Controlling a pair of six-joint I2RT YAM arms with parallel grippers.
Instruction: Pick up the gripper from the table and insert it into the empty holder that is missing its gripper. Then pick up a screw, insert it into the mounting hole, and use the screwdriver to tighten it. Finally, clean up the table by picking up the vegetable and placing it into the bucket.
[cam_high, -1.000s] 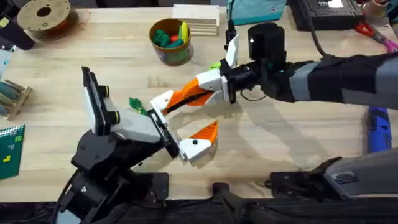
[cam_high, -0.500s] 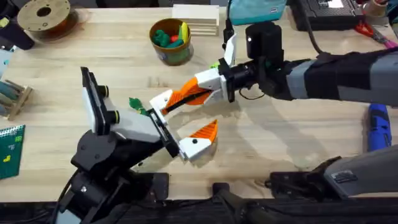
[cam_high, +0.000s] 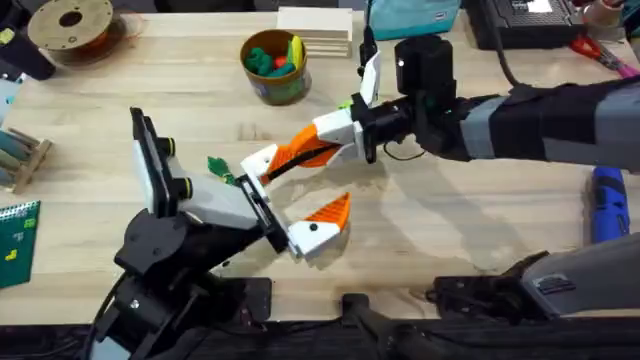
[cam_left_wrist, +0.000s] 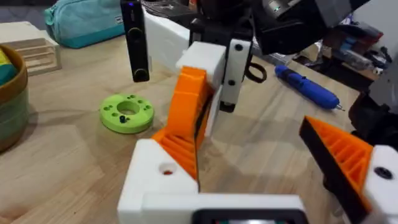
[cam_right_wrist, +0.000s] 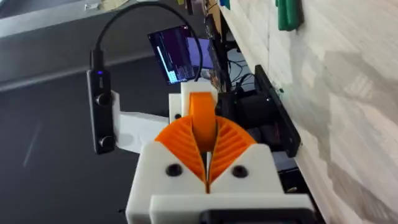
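Mid-worktop, right hand (cam_high: 325, 145) clamps the gripper (cam_high: 300, 153), its tip at the holder (cam_high: 258, 162) on the left hand (cam_high: 290, 200), which stands apart; seat it straight, no twisting

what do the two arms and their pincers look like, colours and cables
Both arms are black with grey sections. The left pincer has white angular finger blocks, one carrying an orange ribbed pad. The right pincer has white blocks with orange ribbed pads. A thin black cable loops by the right wrist.
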